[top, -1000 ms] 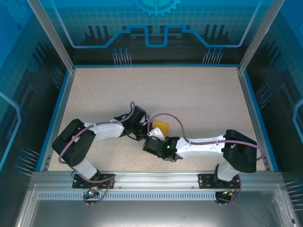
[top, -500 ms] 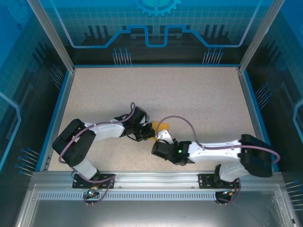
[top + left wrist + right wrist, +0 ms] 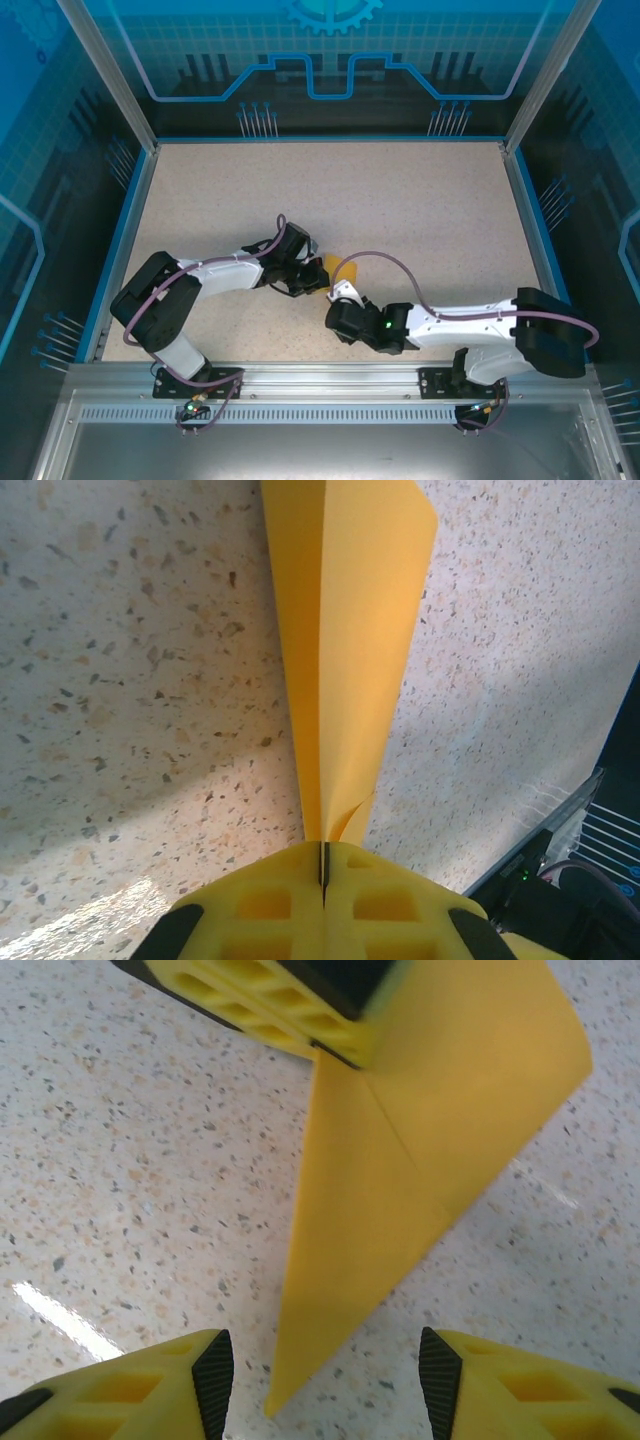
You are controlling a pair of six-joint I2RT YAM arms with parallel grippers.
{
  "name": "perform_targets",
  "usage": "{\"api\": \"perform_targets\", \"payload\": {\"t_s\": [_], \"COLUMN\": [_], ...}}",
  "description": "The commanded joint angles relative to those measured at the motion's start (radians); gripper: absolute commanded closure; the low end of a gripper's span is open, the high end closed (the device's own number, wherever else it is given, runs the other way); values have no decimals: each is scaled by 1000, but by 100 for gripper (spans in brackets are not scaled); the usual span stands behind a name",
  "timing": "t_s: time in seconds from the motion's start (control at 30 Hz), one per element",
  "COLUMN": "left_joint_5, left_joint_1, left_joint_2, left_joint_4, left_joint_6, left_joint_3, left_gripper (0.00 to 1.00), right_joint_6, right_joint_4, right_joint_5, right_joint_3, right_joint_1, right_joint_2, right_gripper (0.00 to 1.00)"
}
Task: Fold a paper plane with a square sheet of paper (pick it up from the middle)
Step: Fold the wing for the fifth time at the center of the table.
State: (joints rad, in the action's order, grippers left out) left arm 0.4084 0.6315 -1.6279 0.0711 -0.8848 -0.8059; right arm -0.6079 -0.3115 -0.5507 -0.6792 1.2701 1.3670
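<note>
The paper plane is orange-yellow paper folded into a slim pointed dart with a lengthwise crease. It stands on edge just above the speckled table. My left gripper is shut on it, jaws pressed together with the paper pinched between them. From above, the plane shows between the two wrists, with the left gripper at its left. My right gripper is open. Its black pads stand either side of the plane's tip without touching it. The left fingers show at the top.
The speckled beige table stretches far and right of the arms. A blue rim and glass walls bound it. The metal rail with the arm bases runs along the near edge.
My right arm has drawn back toward the near edge, off the paper, and its jaws have widened a little. The left gripper stayed still, holding the plane.
</note>
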Motion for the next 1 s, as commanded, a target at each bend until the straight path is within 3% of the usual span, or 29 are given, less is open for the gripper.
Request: {"api": "perform_targets", "payload": {"t_s": [0.0, 0.47, 0.97], "left_joint_5": [27, 32, 30], "left_joint_1": [8, 8, 8], "left_joint_2": [24, 30, 31], "left_joint_4": [-3, -11, 3], "left_joint_6": [3, 0, 6], "left_joint_3": [-24, -14, -17], "left_gripper": [99, 99, 99], "right_joint_6": [31, 28, 13], "right_joint_4": [39, 23, 31], "right_joint_5": [-36, -90, -111], "right_joint_3": [-35, -126, -152], "right_joint_1": [16, 17, 12], "right_joint_2": [33, 211, 277], "right_gripper": [45, 50, 68]}}
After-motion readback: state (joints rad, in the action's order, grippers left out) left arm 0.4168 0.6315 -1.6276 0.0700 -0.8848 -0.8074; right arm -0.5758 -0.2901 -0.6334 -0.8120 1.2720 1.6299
